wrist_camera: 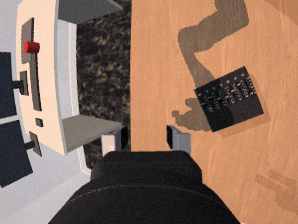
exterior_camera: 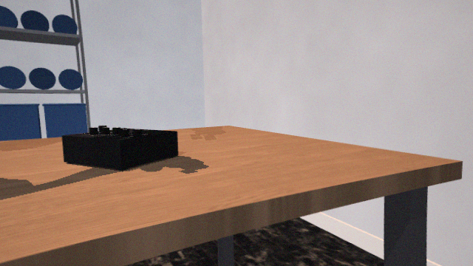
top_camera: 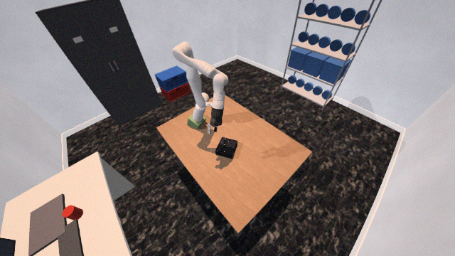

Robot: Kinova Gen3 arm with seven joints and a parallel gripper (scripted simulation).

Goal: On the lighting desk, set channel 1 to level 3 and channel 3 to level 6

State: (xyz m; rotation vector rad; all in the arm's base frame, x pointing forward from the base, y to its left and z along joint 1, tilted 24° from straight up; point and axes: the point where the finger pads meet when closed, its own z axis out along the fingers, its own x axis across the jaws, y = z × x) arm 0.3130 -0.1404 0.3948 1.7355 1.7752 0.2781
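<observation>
Black lighting desk (top_camera: pixel 226 147) sits flat mid-table (top_camera: pixel 270 167), on its feet, untouched. Gripper (top_camera: pixel 212 129) hangs above wood near arm base, short of desk, jaws fully apart, empty. Fader levels too small to read; ch 1 + ch 3 prob. both left to set.

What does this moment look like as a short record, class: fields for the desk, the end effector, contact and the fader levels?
desk: black lighting desk, upright on the wooden table
end effector: end effector open, empty, above the table between the green arm base and the desk
contact: none; apart from the desk
fader levels: caps visible, marks too small to read
</observation>
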